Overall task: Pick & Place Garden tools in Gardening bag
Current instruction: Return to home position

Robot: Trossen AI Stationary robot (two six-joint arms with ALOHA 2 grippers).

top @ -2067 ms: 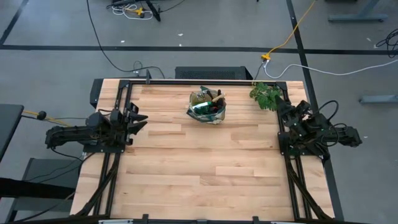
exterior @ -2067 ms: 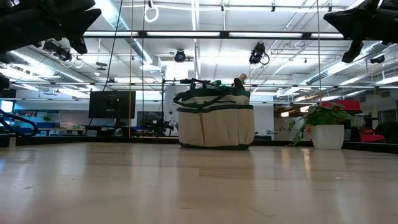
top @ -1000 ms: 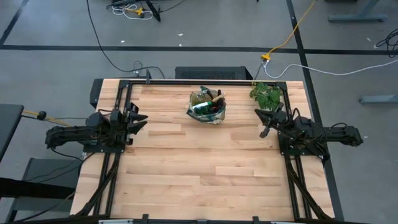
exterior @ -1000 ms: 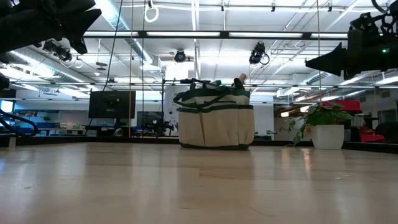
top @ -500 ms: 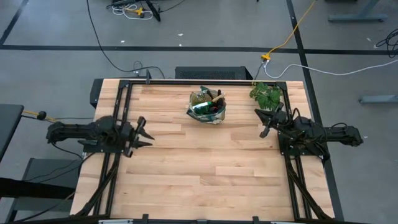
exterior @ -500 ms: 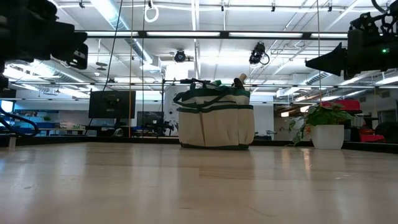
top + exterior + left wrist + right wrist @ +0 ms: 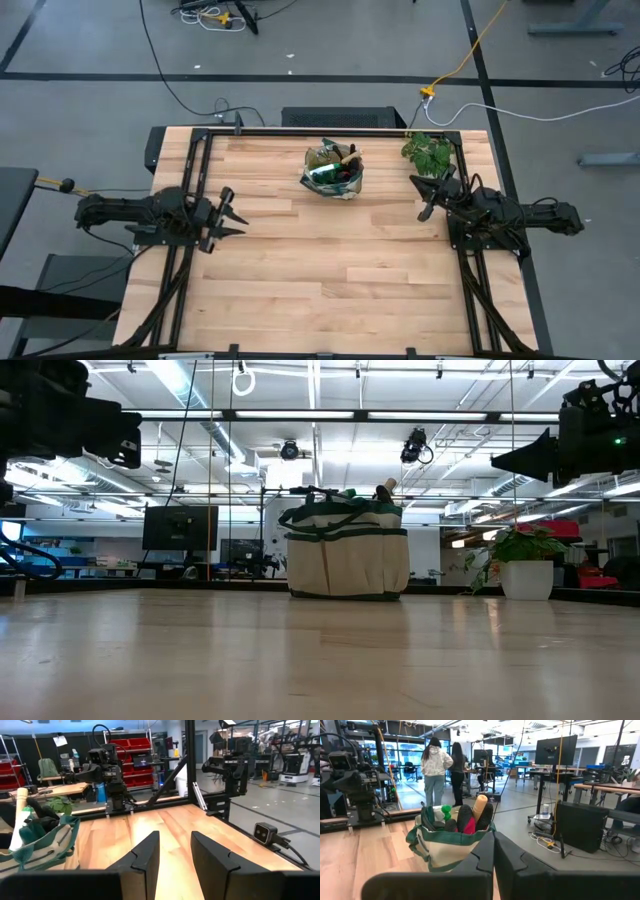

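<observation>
The beige gardening bag (image 7: 333, 172) with green trim stands upright on its base at the far middle of the table. It also shows in the low view (image 7: 347, 555). Tools stick out of its top: a wooden handle (image 7: 480, 807), a green piece (image 7: 445, 810), dark pieces and something red (image 7: 470, 826). My left gripper (image 7: 232, 212) is open and empty, raised over the table's left edge. My right gripper (image 7: 424, 195) is shut and empty, raised over the right edge and pointing at the bag (image 7: 450, 842).
A leafy plant (image 7: 428, 153) in a white pot (image 7: 526, 580) stands at the far right corner, just beyond my right gripper. Bare wooden tabletop (image 7: 330, 270) spreads across the middle and near side. Two people (image 7: 442, 767) stand in the room beyond the table.
My left gripper has swung a little toward the table's near edge and turned from slanting at the far side to pointing at the right edge, then kept still. Before that, my right gripper swung from the plant to point at the table's left. The bag has not moved.
</observation>
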